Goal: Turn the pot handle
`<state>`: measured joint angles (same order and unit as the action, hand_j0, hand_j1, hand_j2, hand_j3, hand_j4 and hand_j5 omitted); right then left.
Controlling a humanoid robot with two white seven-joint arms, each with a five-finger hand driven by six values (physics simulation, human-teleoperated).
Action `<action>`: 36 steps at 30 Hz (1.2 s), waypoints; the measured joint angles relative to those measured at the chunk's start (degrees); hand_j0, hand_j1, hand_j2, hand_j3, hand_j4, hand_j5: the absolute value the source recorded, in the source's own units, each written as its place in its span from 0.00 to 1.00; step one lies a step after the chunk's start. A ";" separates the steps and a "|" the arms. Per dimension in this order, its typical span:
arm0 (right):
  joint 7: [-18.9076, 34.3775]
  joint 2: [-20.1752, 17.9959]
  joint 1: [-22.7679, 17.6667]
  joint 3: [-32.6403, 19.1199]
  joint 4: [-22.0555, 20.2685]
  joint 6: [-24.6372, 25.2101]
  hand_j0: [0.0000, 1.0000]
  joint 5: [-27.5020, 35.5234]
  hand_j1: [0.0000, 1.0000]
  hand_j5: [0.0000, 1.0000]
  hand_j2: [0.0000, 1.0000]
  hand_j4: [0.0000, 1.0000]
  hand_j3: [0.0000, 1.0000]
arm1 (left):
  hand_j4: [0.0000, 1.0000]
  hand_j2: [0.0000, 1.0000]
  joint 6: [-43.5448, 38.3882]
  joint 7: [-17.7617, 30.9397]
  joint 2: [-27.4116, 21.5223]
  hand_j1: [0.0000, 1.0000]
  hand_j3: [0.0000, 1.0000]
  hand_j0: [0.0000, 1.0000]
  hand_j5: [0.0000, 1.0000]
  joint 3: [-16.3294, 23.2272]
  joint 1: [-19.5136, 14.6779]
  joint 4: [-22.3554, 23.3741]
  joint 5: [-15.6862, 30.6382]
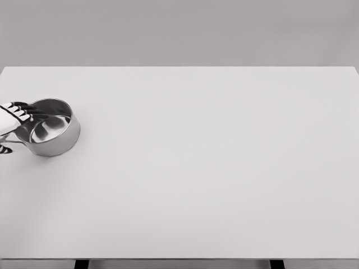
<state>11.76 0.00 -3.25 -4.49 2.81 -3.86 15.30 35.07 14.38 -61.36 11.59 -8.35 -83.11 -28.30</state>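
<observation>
A shiny steel pot (53, 130) stands upright near the left edge of the white table (213, 168). Its short handle (15, 140) points left and slightly toward me, partly cut off by the picture's edge. My left hand (12, 128), white with dark fingertips, comes in from the left edge right at the pot. Its fingers (23, 110) lie over the pot's left rim and its thumb (4, 149) shows below the handle, so the handle sits between them. Most of the hand and arm is outside the picture. The right arm does not show.
The table's far edge (179, 67) runs across the top and its near edge (179, 259) across the bottom. A plain grey wall stands behind it. No other objects are visible on the table.
</observation>
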 measured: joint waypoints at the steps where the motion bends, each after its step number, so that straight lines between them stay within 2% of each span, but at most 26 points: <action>1: 0.00 0.00 0.00 0.00 0.00 0.00 1.00 0.00 1.00 1.00 1.00 1.00 1.00 | 1.00 1.00 0.00 -0.01 0.00 1.00 1.00 1.00 1.00 -0.08 0.00 0.42 0.04; 11: 0.00 0.00 0.00 0.00 0.00 0.00 1.00 0.00 1.00 1.00 1.00 1.00 1.00 | 1.00 1.00 0.00 -0.02 -0.13 1.00 1.00 1.00 1.00 -0.40 0.35 4.14 0.26; 36: 0.00 0.00 0.00 0.00 0.00 -0.01 1.00 0.00 1.00 1.00 1.00 1.00 1.00 | 1.00 1.00 0.00 0.00 -0.14 1.00 1.00 1.00 1.00 -3.27 -0.09 8.91 -0.09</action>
<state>11.76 0.00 -3.25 -4.49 2.81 -3.87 15.30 35.06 14.38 -61.50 8.32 -8.44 -74.20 -28.38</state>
